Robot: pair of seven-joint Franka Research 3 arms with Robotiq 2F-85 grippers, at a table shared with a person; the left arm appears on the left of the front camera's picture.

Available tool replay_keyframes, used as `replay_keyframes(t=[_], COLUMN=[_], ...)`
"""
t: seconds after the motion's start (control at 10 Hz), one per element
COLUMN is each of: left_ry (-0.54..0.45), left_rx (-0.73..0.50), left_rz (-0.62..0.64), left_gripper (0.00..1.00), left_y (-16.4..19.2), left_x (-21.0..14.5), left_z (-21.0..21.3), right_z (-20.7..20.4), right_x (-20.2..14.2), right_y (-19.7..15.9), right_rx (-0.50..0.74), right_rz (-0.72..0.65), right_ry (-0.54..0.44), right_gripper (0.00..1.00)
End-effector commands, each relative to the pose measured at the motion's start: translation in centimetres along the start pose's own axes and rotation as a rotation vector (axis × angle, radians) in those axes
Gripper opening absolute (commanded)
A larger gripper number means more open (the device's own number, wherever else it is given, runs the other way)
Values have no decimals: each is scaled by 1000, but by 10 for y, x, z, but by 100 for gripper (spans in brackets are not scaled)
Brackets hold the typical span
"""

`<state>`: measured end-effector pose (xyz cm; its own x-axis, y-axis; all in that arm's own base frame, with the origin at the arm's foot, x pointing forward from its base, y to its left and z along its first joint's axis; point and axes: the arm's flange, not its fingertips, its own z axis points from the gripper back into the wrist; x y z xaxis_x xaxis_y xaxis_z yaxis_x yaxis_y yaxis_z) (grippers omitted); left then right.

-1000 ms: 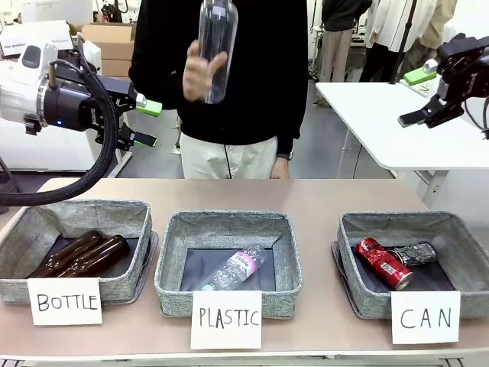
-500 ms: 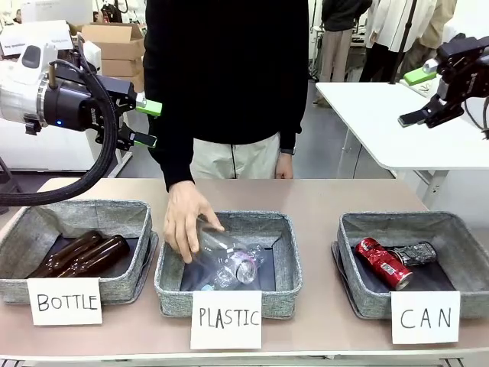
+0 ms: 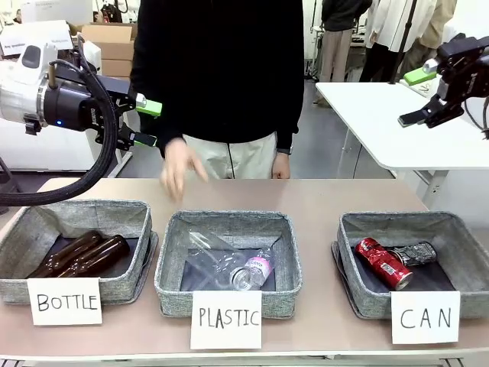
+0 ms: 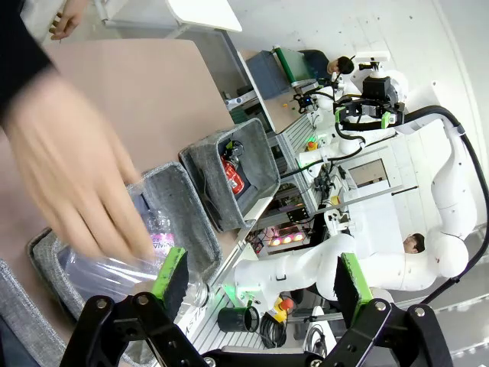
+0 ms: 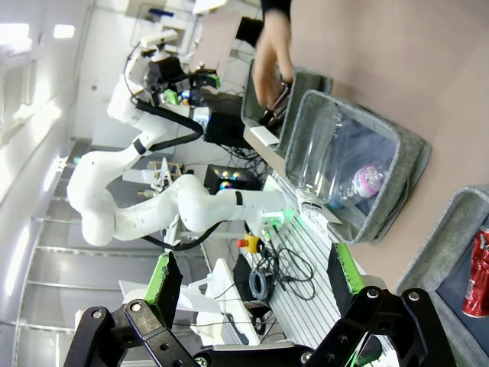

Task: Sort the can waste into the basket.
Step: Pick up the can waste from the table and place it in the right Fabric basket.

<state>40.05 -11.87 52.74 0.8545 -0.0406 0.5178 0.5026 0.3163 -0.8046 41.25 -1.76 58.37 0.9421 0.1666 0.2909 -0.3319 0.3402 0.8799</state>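
crushed red can (image 3: 382,262) and silver-black can (image 3: 415,253) in grey basket (image 3: 466,246); both pincers apart.

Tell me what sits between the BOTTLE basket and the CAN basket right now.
In the front view, the PLASTIC basket sits between the BOTTLE basket and the CAN basket, holding clear plastic bottles.
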Motion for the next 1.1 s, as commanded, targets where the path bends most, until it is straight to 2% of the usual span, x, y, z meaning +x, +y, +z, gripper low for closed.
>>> replay_keyframes(t=[0.0, 1.0], left_ry=[-5, -5], left_rx=[-1, -1], left_rz=[-4, -4], left_gripper=[100, 100], left_y=[0, 0], left_x=[1, 1], left_z=[2, 2], right_z=[-1, -1], right_x=[-2, -2], right_y=[1, 1], right_rx=[-10, -10], right_rz=[19, 19], right_ry=[8, 8], right_gripper=[100, 100])
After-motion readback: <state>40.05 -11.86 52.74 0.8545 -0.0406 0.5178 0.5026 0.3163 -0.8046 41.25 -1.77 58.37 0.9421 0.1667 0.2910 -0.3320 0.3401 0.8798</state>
